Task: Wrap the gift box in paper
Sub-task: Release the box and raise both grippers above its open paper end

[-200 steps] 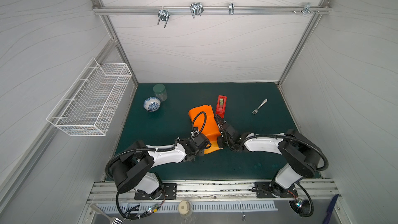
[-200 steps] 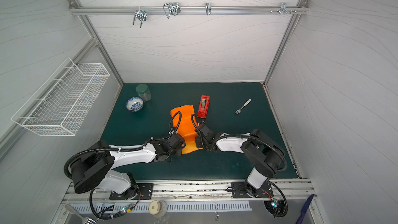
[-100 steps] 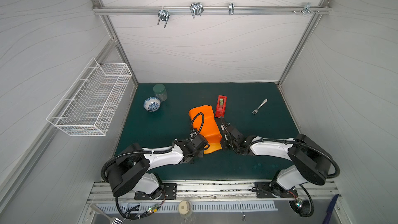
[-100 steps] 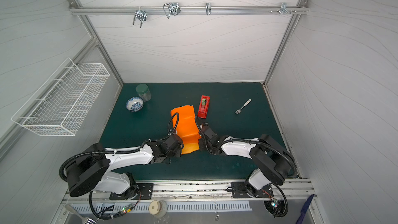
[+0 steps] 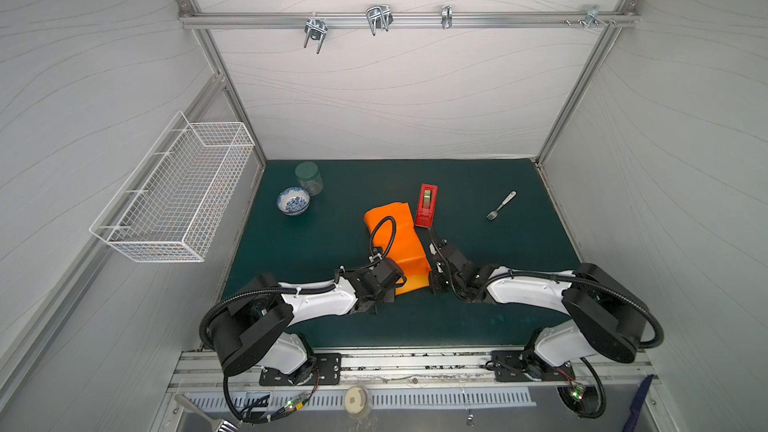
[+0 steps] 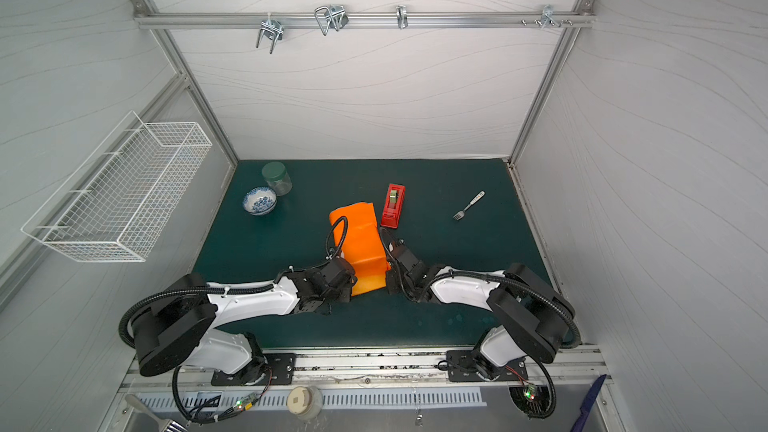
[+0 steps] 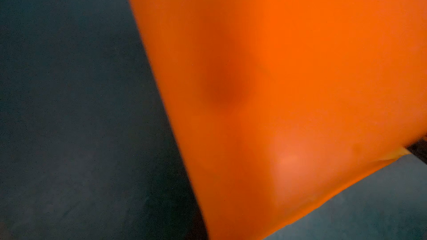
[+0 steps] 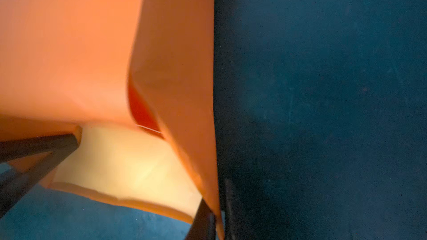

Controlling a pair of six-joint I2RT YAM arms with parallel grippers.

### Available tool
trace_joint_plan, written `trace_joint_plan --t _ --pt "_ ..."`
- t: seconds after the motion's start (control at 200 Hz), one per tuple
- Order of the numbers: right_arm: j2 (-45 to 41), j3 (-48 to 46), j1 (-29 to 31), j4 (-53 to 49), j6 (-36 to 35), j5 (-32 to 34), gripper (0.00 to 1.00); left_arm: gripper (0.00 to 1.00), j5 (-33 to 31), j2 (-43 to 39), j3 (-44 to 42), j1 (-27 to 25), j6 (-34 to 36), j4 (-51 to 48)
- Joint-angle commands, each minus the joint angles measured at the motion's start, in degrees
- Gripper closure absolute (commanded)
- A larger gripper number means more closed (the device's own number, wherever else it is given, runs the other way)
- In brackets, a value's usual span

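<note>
Left claw (image 5: pixel 402 284), right claw (image 5: pixel 432 284) pinch orange paper (image 5: pixel 405 238) (near corners).

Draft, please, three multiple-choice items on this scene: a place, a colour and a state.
1. Where does the small metal fork lie? A. in the white wire basket; B. on the dark green mat, right of the red plastic tape dispenser; C. in the blue-patterned bowl.
2. What colour is the clear round jar's lid? A. red; B. white; C. green.
3. The glossy orange paper sheet is: A. folded into a narrow bundle; B. spread flat; C. crumpled into a ball.
Answers: B, it lies on the mat; C, the lid is green; A, it forms a narrow band.
</note>
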Motion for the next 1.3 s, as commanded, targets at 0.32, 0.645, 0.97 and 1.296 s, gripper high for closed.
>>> trace_joint_plan --t 0.32,0.645,0.97,1.296 --pt "-6.5 -1.2 -1.4 -3.5 -2.0 -5.6 0.64 0.44 -1.1 -12.1 -0.3 -0.1 0.6 -6.0" --pt "-15.3 -1.8 -9.0 -9.0 -5.9 -15.0 0.53 0.27 9.0 -20.0 4.1 11.3 4.2 -9.6" --pt "-11.5 1.3 -14.8 -8.9 -5.5 -17.9 0.56 0.21 13.2 -8.3 12.6 17.6 8.4 -8.9" --pt "-4.9 3.0 -13.8 -5.5 -4.8 -19.6 0.61 0.22 14.2 0.0 14.1 17.9 9.3 -7.0"
